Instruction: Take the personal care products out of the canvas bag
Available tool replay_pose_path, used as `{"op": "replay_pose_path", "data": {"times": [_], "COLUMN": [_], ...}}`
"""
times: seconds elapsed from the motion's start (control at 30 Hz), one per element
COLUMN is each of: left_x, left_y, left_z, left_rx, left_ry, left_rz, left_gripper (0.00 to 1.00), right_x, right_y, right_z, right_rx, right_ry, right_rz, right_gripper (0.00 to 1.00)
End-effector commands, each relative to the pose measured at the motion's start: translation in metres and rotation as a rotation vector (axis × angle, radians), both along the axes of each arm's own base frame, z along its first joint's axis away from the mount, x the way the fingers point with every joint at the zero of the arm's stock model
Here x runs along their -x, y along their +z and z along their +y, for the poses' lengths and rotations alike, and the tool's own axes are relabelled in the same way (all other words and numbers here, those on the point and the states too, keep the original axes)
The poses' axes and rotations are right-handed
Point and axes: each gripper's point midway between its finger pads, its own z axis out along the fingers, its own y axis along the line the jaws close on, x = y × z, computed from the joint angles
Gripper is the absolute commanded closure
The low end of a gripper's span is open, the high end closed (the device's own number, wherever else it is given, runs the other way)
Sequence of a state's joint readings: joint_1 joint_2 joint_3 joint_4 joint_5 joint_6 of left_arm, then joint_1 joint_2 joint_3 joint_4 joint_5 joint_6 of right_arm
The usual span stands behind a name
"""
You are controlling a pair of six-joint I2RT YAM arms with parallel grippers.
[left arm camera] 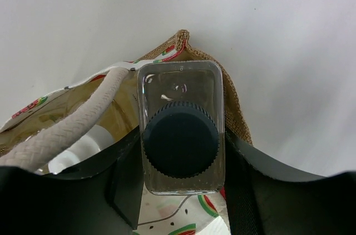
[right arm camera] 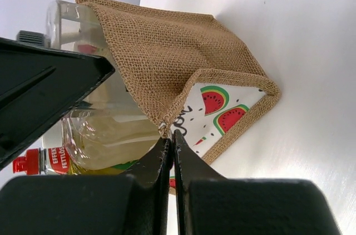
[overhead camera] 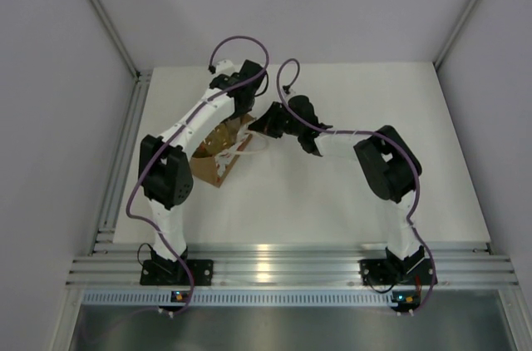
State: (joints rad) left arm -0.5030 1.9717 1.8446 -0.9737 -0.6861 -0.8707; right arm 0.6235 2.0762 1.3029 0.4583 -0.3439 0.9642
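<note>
Tan burlap bag (overhead camera: 208, 170) sits left of centre on a white bench (overhead camera: 349, 193), with both arms bent over it. Pale walls close in left, right and far.

Left wrist view: the left hand (left arm camera: 182, 176) clamps a dark-capped clear bottle (left arm camera: 181, 87) at the bag's mouth, beside a rope handle (left arm camera: 72, 129). The bottle is likely rigid, light and slick; its flat sides suit the grip.

Right wrist view: the right hand (right arm camera: 169, 140) pinches the bag's soft rim, probably to steady it. A red-capped bottle (right arm camera: 105, 140) shows at the mouth. The bench looks smooth.
</note>
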Motion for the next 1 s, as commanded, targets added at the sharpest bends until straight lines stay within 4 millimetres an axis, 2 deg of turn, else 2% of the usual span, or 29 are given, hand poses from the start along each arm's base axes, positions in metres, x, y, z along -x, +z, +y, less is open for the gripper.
{"op": "replay_pose_path", "data": {"times": [0.0,0.17,0.47,0.67,0.8,0.97], "left_x": [-0.005,-0.004,-0.001,0.002,0.006,0.026], "left_y": [0.087,0.101,0.162,0.181,0.212,0.253], "left_z": [0.001,-0.003,-0.01,-0.017,-0.024,-0.033], "left_rx": [0.032,0.055,0.086,0.097,0.115,0.1], "left_ry": [-0.049,-0.08,-0.196,-0.28,-0.359,-0.485], "left_rz": [-0.184,-0.201,-0.294,-0.313,-0.365,-0.439], "left_gripper": [1.0,1.0,1.0,1.0,1.0,1.0], "right_x": [-0.007,-0.008,-0.01,-0.01,-0.011,-0.012], "right_y": [-0.037,-0.032,-0.021,-0.017,-0.016,-0.018], "right_z": [-0.028,-0.033,-0.032,-0.023,-0.021,-0.018], "right_rx": [0.129,0.139,0.112,0.082,0.075,0.076], "right_ry": [-0.114,-0.14,-0.157,-0.129,-0.12,-0.114], "right_rz": [0.084,0.089,0.1,0.111,0.112,0.117], "right_gripper": [1.0,1.0,1.0,1.0,0.99,0.99]}}
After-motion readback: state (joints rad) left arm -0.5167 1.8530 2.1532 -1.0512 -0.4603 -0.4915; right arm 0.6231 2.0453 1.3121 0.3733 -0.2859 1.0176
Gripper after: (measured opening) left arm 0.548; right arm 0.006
